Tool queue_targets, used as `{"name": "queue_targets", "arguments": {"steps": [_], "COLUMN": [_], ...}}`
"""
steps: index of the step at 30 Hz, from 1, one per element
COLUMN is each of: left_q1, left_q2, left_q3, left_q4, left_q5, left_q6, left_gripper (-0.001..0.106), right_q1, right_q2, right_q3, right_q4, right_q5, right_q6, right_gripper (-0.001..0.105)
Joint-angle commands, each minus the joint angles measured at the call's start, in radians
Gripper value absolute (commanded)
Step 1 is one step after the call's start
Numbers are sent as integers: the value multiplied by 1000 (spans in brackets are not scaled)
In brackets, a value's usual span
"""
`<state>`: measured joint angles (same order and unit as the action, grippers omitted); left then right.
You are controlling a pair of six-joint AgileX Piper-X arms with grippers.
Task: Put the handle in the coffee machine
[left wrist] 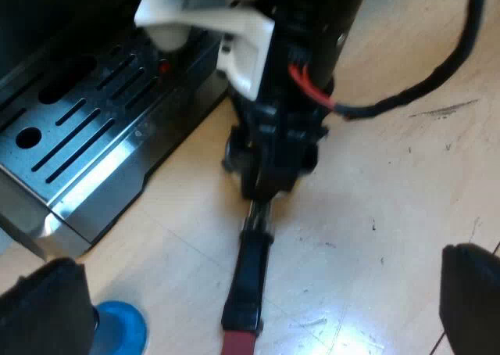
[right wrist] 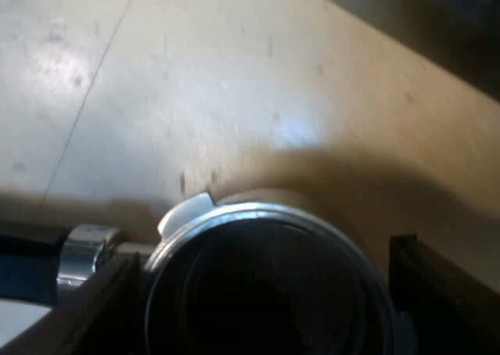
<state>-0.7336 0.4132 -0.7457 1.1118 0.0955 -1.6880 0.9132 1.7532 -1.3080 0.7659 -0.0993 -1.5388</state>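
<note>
Clasping holder (right wrist: 258,292) by basket, right gripper (right wrist: 259,265)

Left claw (left wrist: 258,292) gapes wide; right claw (right wrist: 266,281) apparently points downward.

The pale wooden table (left wrist: 391,175) carries the espresso machine (left wrist: 86,136) and a blue tamper (left wrist: 121,330).

Polished metal holder (right wrist: 258,214), perhaps laminate tabletop (right wrist: 195,73), glossy
</note>
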Motion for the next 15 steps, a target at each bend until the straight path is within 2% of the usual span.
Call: {"name": "queue_targets", "arguments": {"steps": [1,4,9,15], "left_q1": [-5,-5,-5,-5], "left_q2": [2,2,2,2], "left_q3": [11,10,10,12], "left_q4": [-10,-13,-12,-18], "left_q5": [13,38,36,38], "left_q6": [65,131,248,257], "left_gripper": [91,91,91,91], "right_q1": [-2,-2,-2,-2], "right_q2": [-71,-113,-184,-251], "right_q3": [-9,-15,-15,-15], "right_q4": [51,105,186,226], "right_q5": [3,14,14,14], "right_q6": [27,40,46,50], "right_gripper": [0,0,0,0]}}
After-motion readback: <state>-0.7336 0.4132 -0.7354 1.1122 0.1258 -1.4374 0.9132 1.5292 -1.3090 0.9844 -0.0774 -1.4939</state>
